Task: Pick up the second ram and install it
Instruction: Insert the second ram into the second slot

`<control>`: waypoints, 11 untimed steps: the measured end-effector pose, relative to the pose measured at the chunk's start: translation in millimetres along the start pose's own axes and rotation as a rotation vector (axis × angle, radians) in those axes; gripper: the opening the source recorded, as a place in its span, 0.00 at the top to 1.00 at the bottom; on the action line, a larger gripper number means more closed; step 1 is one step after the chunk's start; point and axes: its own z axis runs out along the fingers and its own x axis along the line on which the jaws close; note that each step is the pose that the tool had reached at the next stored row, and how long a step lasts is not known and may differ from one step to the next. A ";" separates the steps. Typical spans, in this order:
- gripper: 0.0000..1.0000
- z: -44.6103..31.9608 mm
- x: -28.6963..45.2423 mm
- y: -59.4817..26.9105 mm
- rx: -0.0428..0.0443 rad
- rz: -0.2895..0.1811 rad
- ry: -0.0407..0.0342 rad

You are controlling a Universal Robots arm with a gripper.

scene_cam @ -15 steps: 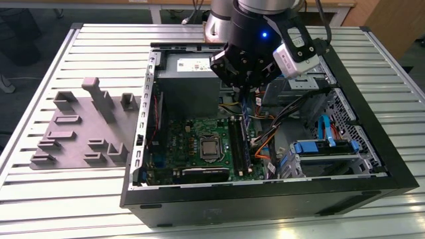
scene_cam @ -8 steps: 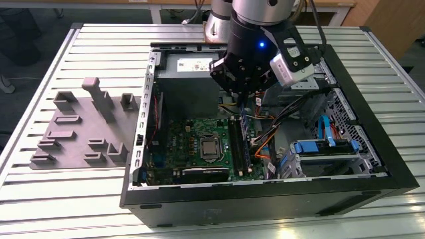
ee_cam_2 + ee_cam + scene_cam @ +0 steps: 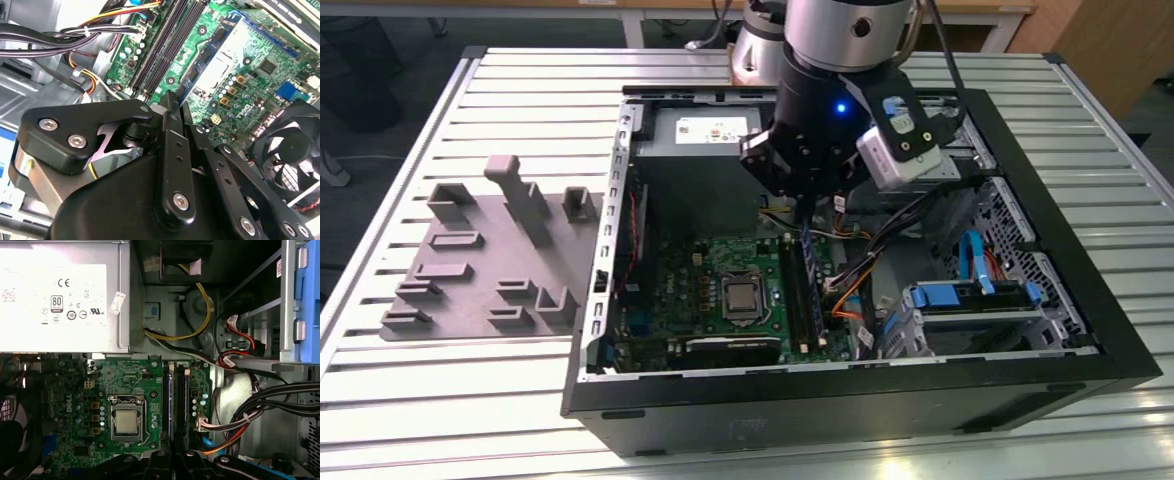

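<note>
I hang over the open case (image 3: 1107,340), which sits on a slatted table (image 3: 454,400). In the exterior view my gripper (image 3: 801,200) points down into the case and appears just off the 12 o'clock end of the slots (image 3: 791,290). It is almost closed, but I cannot tell whether it is pinching anything.

The slots lie at 3 o'clock of the processor socket (image 3: 743,297) on the green motherboard (image 3: 674,290). A thin bluish stick (image 3: 815,290) stands on edge right beside the black slot, at its 3 o'clock, and runs the same way. In the first wrist view that stick lines up with my gripper. It may be the second ram, but I cannot tell. I also cannot tell whether I am touching it.

The power supply (image 3: 700,125) sits at 12 o'clock of the motherboard. A bundle of cables (image 3: 854,285) lies between the slots and the blue drive bay (image 3: 961,297), which is at 3 o'clock of them. The gray holder (image 3: 480,270) rests on the table at 9 o'clock of the case, well apart from me. In the second wrist view a black fan (image 3: 290,150) sits near the edge of the motherboard.
</note>
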 end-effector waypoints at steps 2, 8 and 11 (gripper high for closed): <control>0.86 3.6 0.0 0.1 0.0000 0.000 0.0001; 0.86 14.5 0.0 0.4 0.0000 0.000 0.0009; 0.86 19.9 0.0 0.5 -0.0002 0.000 0.0017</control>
